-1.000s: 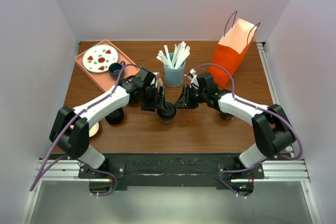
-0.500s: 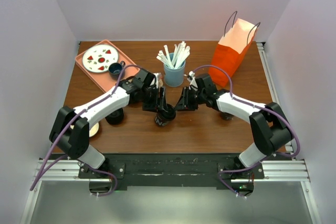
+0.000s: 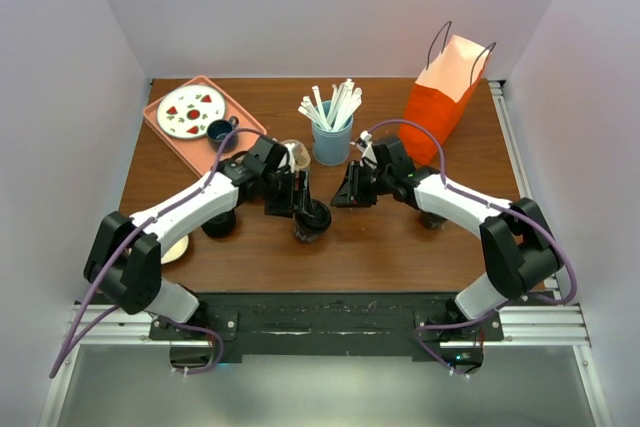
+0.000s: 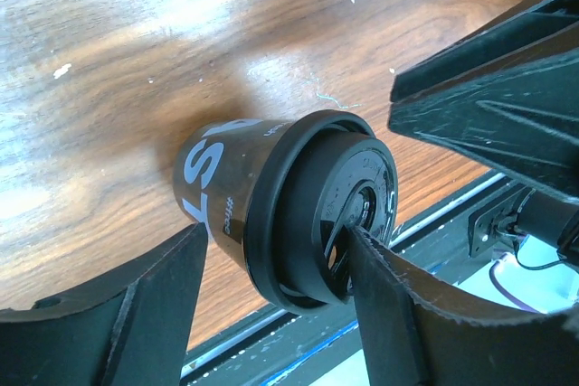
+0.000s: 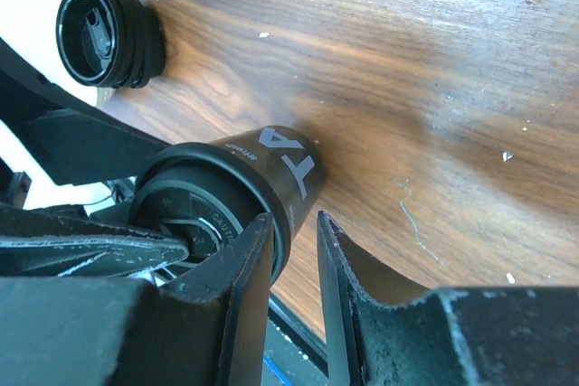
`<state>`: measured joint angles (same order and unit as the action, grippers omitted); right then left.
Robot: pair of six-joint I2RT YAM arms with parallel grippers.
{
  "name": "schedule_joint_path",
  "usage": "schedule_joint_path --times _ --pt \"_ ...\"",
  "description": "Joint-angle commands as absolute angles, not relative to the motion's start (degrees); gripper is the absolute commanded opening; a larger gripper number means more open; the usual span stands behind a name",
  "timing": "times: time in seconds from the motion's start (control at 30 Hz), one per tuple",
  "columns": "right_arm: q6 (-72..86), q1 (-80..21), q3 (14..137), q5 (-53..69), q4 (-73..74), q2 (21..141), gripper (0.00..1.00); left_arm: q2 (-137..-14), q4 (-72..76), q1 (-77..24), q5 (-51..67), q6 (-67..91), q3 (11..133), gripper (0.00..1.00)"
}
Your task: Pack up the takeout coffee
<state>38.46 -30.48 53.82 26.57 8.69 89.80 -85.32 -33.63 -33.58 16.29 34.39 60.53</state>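
Left wrist view: black lidded paper coffee cup (image 4: 271,214) on wooden counter (image 4: 109,70), between spread left fingers (image 4: 380,314), ungripped. Right fingers (image 5: 244,296) nearly closed beside it. Orange paper bag (image 3: 445,92) unpacked; carrying remains.

The wooden table (image 3: 380,247) carries a pink tray (image 3: 158,127), blue straw cup (image 3: 331,143), orange bag (image 3: 440,107); two black lidded cups (image 3: 311,219).

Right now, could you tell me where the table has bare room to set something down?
The near strip in front of the coffee cup is bare, as is the far edge between tray and straw cup. The center is crowded: both grippers flank the coffee cup.
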Motion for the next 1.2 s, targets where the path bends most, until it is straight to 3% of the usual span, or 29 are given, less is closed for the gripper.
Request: schedule_joint_path --times 0.0,0.6,1.17 --pt "39.2 -30.7 56.9 27.4 9.7 86.3 0.31 -82.1 -31.3 -32.0 18.6 32.3 57.5 0.70" --pt "38.9 -30.7 56.2 27.0 12.2 82.4 0.32 -77.5 -18.7 -28.0 28.6 32.0 47.4 0.73" --pt "38.1 -30.8 55.9 25.1 16.0 80.2 0.32 -75.5 -14.2 -24.4 35.9 31.6 44.7 0.84"
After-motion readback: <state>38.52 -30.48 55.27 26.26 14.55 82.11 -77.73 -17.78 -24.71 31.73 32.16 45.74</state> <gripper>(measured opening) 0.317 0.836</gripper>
